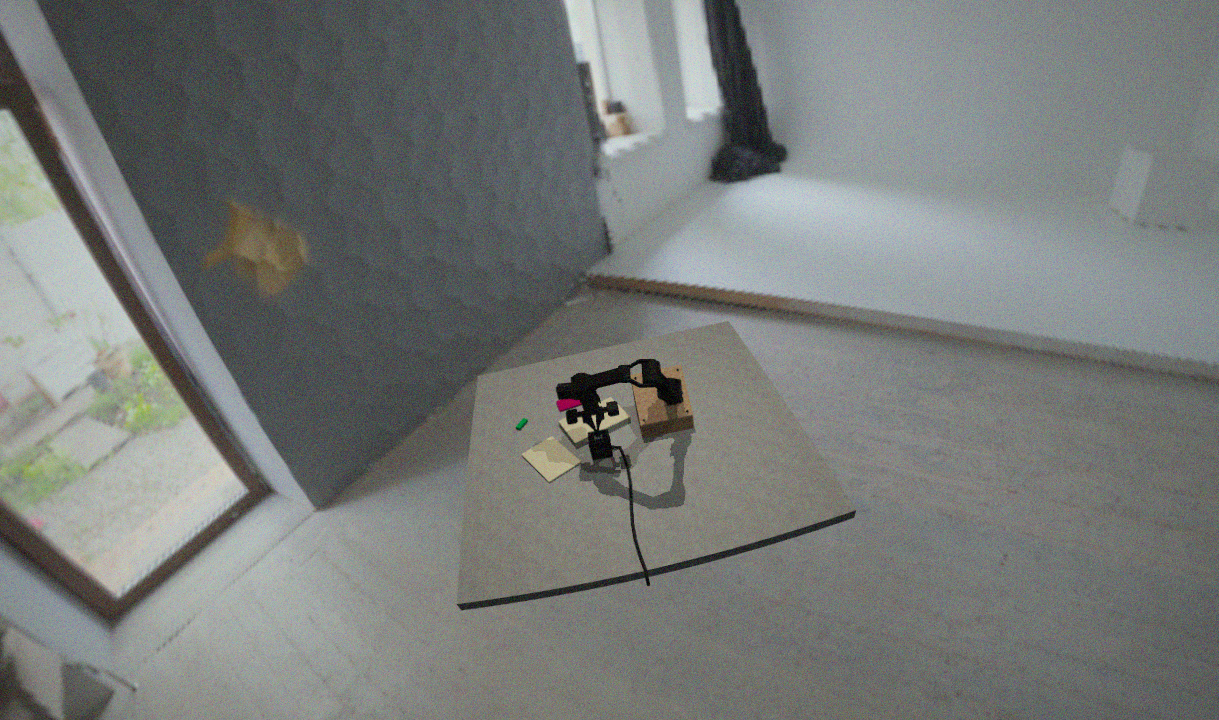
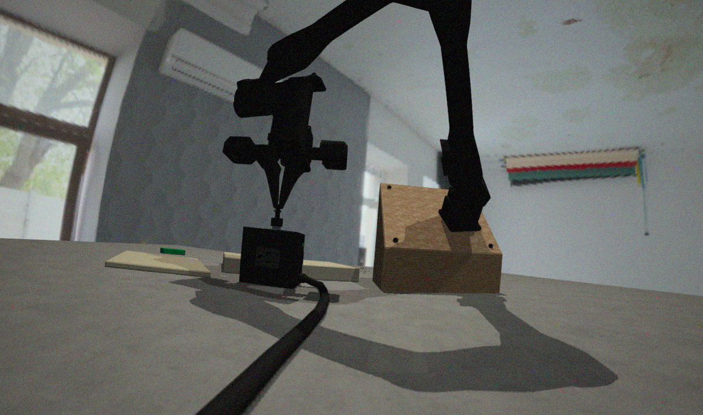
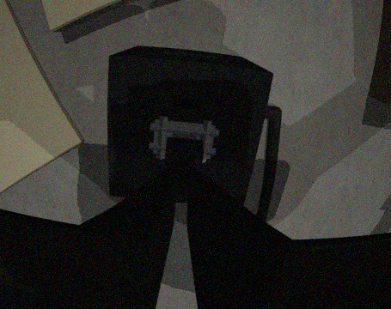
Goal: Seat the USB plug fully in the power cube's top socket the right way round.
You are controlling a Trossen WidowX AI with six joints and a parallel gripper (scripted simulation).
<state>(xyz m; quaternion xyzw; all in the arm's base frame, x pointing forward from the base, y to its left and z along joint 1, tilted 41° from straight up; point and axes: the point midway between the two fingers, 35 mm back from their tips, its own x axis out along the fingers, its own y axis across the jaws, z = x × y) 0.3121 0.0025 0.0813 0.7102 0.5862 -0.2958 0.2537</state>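
The black power cube [image 1: 600,445] [image 2: 271,256] [image 3: 182,69] stands upright on the table. The USB plug [image 2: 277,222] is upright over its top, with a short strip of metal shell showing between the plug's dark body and the cube. The pale metal socket rim [image 3: 184,127] shows in the wrist view around the plug's dark end. My gripper [image 2: 277,208] [image 3: 182,180] points straight down and is shut on the USB plug just above the cube. Which way round the plug faces cannot be told, and its lower end is hidden.
A black cable [image 1: 632,510] [image 2: 292,335] [image 3: 270,159] runs from the cube over the table's [image 1: 756,501] front edge. A cream pad [image 1: 550,459] [image 2: 152,261] lies left, a thicker cream block [image 2: 330,271] behind. A green piece [image 1: 521,423] [image 2: 172,251], magenta piece [image 1: 567,404] and wooden base [image 1: 662,416] [image 2: 439,269] stand around.
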